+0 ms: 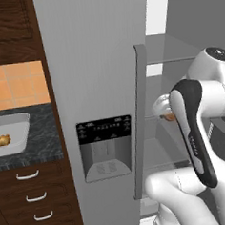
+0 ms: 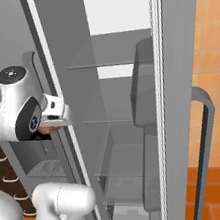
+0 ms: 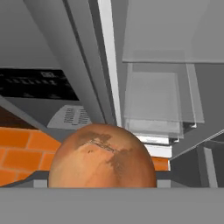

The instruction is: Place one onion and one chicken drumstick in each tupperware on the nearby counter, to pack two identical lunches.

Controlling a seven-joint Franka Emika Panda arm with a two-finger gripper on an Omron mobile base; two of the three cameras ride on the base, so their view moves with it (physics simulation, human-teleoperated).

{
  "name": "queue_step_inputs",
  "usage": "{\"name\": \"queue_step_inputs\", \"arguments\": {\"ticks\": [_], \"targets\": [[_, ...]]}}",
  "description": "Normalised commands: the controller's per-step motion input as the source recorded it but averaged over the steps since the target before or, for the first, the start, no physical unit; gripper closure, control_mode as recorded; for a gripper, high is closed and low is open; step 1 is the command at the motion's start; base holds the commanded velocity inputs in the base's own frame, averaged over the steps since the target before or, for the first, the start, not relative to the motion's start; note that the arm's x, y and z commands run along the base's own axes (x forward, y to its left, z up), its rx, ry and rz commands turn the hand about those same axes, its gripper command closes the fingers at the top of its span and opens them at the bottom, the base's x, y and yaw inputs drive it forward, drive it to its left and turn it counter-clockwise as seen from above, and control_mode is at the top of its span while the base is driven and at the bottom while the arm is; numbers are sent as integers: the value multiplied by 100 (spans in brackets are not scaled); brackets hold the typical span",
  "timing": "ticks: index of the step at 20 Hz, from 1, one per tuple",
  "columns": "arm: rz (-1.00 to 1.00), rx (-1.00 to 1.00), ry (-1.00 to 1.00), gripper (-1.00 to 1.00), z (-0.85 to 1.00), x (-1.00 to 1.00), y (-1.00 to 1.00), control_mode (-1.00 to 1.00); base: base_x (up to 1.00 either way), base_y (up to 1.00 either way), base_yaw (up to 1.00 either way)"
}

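A round pinkish-orange onion (image 3: 103,157) sits close against the hand camera, held off the ground in front of the fridge, and it hides the fingertips. My gripper (image 2: 57,118) is shut on the onion (image 2: 46,128), just outside the open fridge compartment; in the left base view the gripper (image 1: 163,109) peeks out behind the dark forearm. Far left, one pale grey tupperware (image 1: 20,119) rests on the dark marbled counter (image 1: 43,144) with a chicken drumstick (image 1: 2,141) lying in it.
The closed fridge door with its ice dispenser (image 1: 105,148) and long vertical handle (image 1: 142,117) stands between the arm and the counter. Glass shelves (image 2: 108,56) fill the open fridge. The open door's handle (image 2: 205,146) juts out at right. Drawers (image 1: 30,197) sit under the counter.
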Motion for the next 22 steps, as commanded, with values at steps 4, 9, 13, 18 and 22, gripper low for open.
{"name": "queue_step_inputs", "arguments": {"ticks": [4, 9, 13, 18, 22], "targets": [[-4, 0, 0, 100, 4, -34, 28, 100, -9, 5, -1], [0, 0, 0, 100, 0, 0, 0, 100, -56, 5, -1], [0, 0, 0, 100, 0, 0, 0, 100, -3, 62, 3], [0, 0, 0, 100, 0, 0, 0, 100, 4, 100, 1], [0, 0, 0, 100, 0, 0, 0, 100, 0, 100, 0]]}}
